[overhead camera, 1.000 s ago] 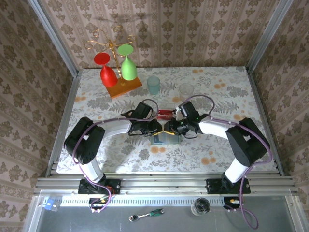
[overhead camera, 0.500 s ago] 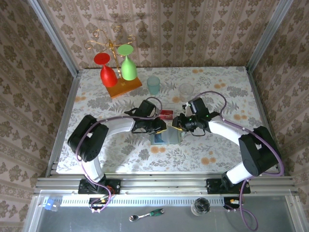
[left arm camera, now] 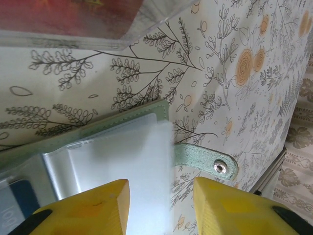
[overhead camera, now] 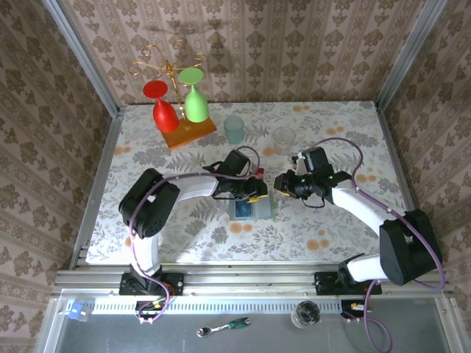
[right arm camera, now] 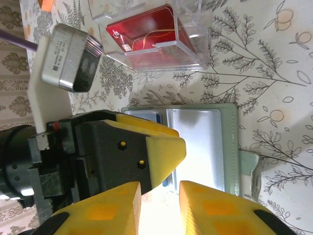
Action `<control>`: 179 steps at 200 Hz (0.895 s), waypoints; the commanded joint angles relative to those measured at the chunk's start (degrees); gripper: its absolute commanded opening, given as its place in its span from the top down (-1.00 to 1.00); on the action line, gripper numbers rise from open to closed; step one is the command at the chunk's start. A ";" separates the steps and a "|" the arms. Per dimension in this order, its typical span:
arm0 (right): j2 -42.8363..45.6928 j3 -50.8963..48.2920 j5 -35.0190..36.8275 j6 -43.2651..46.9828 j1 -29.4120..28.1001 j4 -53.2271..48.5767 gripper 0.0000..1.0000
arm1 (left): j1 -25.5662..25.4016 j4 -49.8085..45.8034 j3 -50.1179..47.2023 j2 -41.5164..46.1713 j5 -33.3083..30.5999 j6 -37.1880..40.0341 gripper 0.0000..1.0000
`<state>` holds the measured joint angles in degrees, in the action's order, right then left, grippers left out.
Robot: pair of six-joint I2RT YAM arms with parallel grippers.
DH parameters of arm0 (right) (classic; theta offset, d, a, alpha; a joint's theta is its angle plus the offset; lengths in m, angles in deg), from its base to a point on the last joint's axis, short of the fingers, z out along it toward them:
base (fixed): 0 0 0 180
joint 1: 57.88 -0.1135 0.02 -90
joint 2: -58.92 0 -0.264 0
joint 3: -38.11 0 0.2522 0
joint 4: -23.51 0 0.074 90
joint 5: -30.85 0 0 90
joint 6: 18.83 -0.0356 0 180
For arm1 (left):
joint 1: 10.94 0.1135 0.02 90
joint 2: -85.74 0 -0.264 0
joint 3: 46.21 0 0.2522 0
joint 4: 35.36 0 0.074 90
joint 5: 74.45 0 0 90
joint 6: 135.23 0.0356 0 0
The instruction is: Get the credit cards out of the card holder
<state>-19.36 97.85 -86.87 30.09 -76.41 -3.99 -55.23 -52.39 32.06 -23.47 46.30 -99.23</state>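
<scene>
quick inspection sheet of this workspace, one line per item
surface: floral table, flat
job's things: card holder lies open, blue card in it; red card in clear tray, apart from the holder
clutter: teal cup, clear glass, rack with red and green glasses
hands: left hand open over the holder; right hand open, nothing held
cables: purple cables loop along both arms
surroundings: wallpapered walls; wrench on front ledge

Card holder [right arm camera: 200, 142] just before tray [right arm camera: 198, 49]

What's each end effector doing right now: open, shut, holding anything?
Left end effector: open, over the card holder, holding nothing.
Right end effector: open, holding nothing.
</scene>
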 commanded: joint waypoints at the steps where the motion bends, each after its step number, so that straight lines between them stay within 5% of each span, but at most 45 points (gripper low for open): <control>1: 1.93 -0.89 0.74 1.18 0.62 -2.41 0.42 | -0.42 0.11 1.86 -1.42 1.29 0.02 0.19; 179: -9.88 2.48 -2.96 -2.59 -5.08 4.02 0.45 | 6.35 2.87 -10.77 10.86 0.11 1.08 0.39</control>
<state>-27.01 97.69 -88.36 28.74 -79.75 -1.58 -49.83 -50.33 23.97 -15.56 46.80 -99.18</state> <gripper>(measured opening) 0.274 0.308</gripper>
